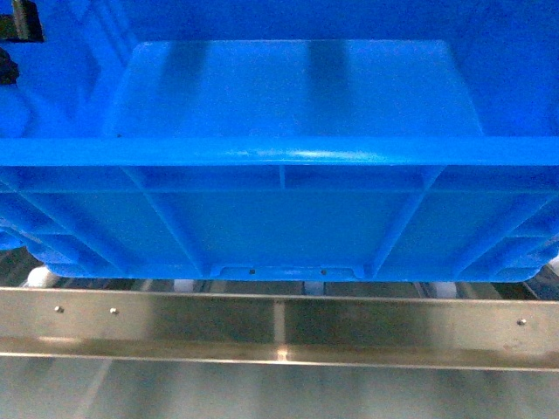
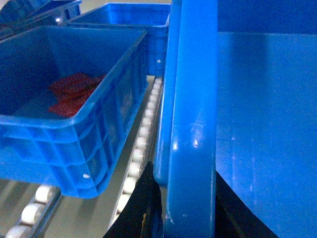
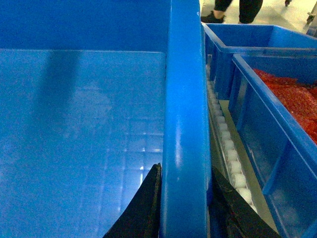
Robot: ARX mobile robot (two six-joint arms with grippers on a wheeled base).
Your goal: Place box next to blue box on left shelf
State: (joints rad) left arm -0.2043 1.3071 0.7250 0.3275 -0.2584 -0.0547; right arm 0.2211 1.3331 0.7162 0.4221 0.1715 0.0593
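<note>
My left hand shows flat, matte black fingers tapering to blunt points. My right hand looks the same: dark, smooth, wedge-shaped fingers, no markings visible.

We are seeing all three views soaked in saturated blue and slightly soft. In the head view, overhead light is glaring as a white streak along the near rim of the large bright-blue plastic crate, and two dark bands are falling across its smooth floor. The silver steel rail of the roller shelf is glinting with small hot spots. In both wrist views, pale reflections are sliding down the rim, and the black jaws are reading as featureless silhouettes.
</note>
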